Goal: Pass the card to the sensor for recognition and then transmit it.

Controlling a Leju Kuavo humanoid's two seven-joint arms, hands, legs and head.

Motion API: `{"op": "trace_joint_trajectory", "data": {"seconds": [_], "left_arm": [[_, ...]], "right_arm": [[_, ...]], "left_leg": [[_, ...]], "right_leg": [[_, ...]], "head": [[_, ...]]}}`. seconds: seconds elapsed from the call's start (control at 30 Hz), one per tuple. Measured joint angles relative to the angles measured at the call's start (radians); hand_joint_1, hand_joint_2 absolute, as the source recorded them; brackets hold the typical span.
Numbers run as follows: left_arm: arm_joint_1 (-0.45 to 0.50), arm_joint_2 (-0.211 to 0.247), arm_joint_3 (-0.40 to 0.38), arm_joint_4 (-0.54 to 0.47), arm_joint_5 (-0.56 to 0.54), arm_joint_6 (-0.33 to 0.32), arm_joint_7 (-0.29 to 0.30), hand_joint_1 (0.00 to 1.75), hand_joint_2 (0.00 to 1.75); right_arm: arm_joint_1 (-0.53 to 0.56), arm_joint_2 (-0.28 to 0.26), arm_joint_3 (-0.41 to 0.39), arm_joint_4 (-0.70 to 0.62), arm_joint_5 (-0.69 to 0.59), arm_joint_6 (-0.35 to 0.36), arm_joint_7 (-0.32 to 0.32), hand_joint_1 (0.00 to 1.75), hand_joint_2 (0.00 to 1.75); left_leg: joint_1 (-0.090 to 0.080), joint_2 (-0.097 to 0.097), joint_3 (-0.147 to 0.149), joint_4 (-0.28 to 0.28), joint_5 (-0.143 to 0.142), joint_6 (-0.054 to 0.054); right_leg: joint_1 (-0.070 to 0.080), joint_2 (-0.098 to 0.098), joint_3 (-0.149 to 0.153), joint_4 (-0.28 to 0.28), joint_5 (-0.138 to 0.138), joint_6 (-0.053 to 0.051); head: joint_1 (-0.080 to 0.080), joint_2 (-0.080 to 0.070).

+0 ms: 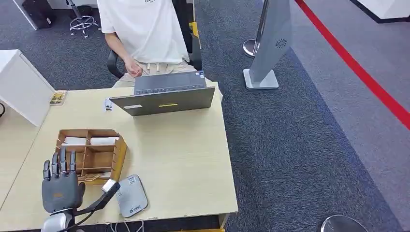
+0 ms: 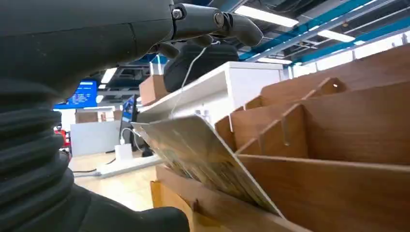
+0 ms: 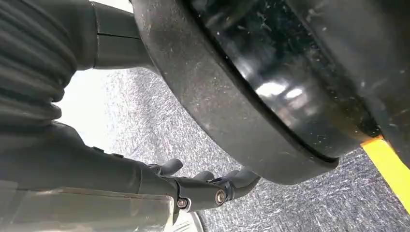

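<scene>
A wooden organizer box [image 1: 117,151] stands on the table's near left part, with white cards in its far compartments. A patterned card [image 2: 208,159] leans tilted in the box's front slot [image 1: 90,178]. My left hand [image 1: 60,186] hovers just in front of the box, fingers straight and thumb spread toward the grey sensor [image 1: 131,195]. In the left wrist view the fingers [image 2: 212,21] pass over the card and the thumb [image 2: 121,217] lies under it, neither touching it. My right hand [image 3: 203,186] hangs beside my body over the carpet and holds nothing.
An open laptop [image 1: 164,94] sits at the table's far edge with a person in a white shirt [image 1: 140,29] seated behind it. A white cabinet [image 1: 21,87] stands at the left. A grey floor stand [image 1: 270,43] and red floor line [image 1: 358,67] lie to the right.
</scene>
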Motion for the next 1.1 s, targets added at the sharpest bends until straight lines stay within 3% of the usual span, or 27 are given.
{"op": "trace_joint_trajectory", "data": {"seconds": [0.87, 0.9, 1.1], "left_arm": [[-0.011, 0.003, -0.067, 0.06, 0.005, 0.0, 0.014, 0.0, 1.75], [-0.012, 0.004, -0.068, 0.061, 0.006, 0.0, 0.014, 1.75, 1.75], [-0.014, 0.008, -0.073, 0.073, 0.033, 0.0, -0.006, 1.75, 1.75]], "right_arm": [[-0.001, 0.0, 0.0, 0.0, -0.002, 0.001, 0.002, 0.0, 1.75], [-0.001, 0.0, 0.0, 0.0, -0.002, 0.001, 0.002, 0.0, 1.75], [-0.001, 0.0, 0.0, 0.0, 0.0, 0.001, 0.002, 0.0, 1.75]], "left_leg": [[0.0, 0.0, 0.0, 0.0, 0.0, 0.0], [0.0, 0.0, 0.0, 0.0, 0.0, 0.0], [0.0, 0.0, 0.0, 0.0, 0.0, 0.0]], "right_leg": [[0.0, 0.0, 0.0, 0.0, 0.0, 0.0], [0.0, 0.0, 0.0, 0.0, 0.0, 0.0], [0.0, 0.0, 0.0, 0.0, 0.0, 0.0]], "head": [[0.0, 0.0], [0.0, 0.0], [0.0, 0.0]]}}
